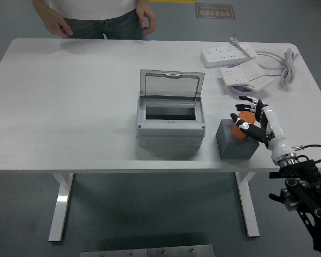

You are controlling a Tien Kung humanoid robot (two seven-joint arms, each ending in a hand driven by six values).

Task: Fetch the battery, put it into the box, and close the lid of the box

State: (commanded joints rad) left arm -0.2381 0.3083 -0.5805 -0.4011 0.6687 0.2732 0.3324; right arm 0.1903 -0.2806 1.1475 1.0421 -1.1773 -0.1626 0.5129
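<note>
- Head view, lower right: right hand has its fingers open around the orange battery, which sits on the grey block — no grasp yet, by the look of it.
- The box lies left of the hand at centre frame, lid standing open — the carry goes leftward.
- Left arm not visible.
- Top edge: a person's hands hang free, holding nothing.
</note>
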